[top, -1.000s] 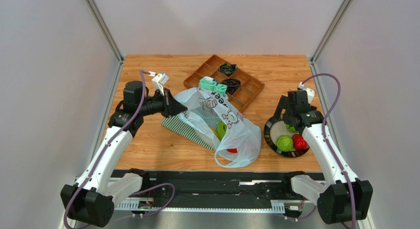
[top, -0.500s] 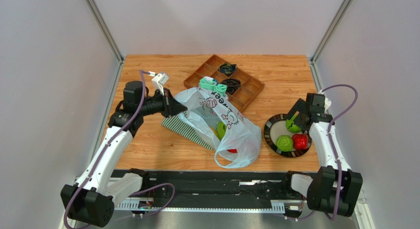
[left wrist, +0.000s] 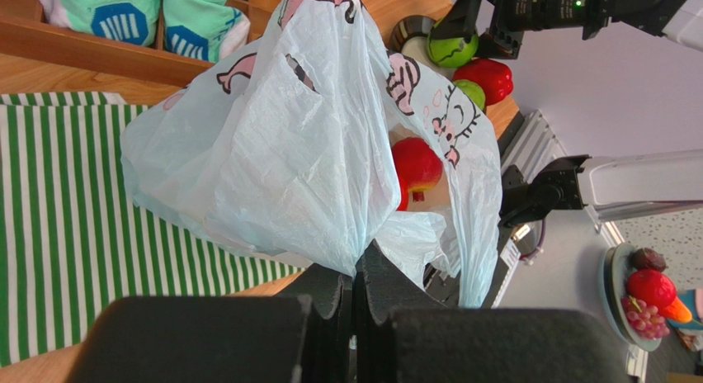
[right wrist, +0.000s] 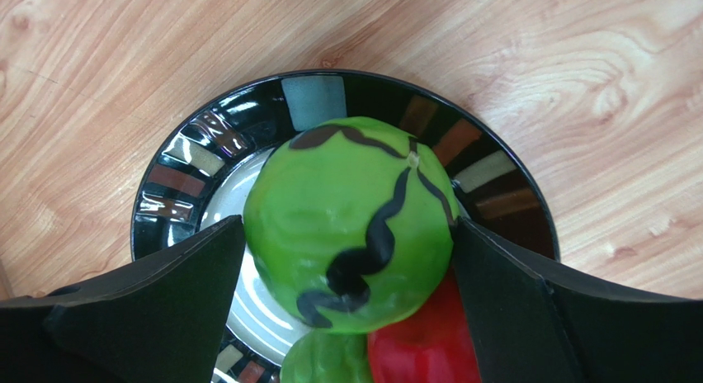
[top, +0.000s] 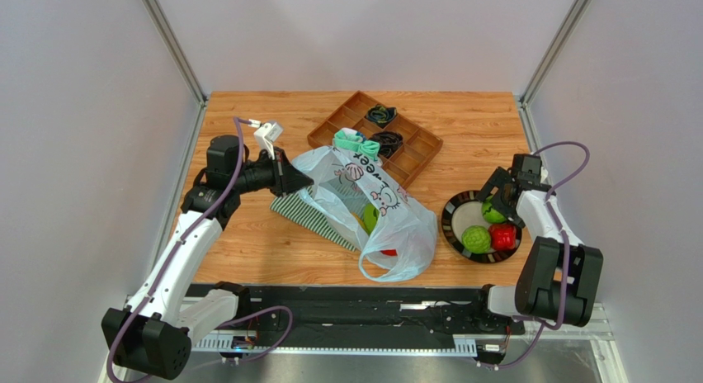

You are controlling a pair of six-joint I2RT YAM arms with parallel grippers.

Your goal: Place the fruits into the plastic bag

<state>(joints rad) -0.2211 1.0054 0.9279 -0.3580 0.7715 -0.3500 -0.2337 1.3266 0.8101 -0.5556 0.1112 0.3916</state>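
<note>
Left tool: clenched on a gathered fold of the plastic bag, over the left half of the wooden worktop.
Striped cloth: a green-and-white striped cloth lying flat on the worktop, partly under the bag.
Plastic bag: thin, pale-blue and translucent, printed with pink-and-black cartoon figures. It is pulled up at the left tool's end and sags toward the near edge at the middle of the worktop.
Fruits in the bag: a green toy fruit and a red toy fruit show through the film.
Wooden tray: brown, divided into compartments, behind the bag. Folded teal socks lie at its near-left corner, and dark coiled items sit in two compartments.
Plate: round, with a black patterned rim and a pale centre, to the right of the bag.
Fruits on the plate: a round green fruit with dark wavy stripes at the far side, a green bumpy fruit and a red fruit at the near side.
Right tool: released, its jaws spread wide with one finger on each side of the striped green fruit.
</note>
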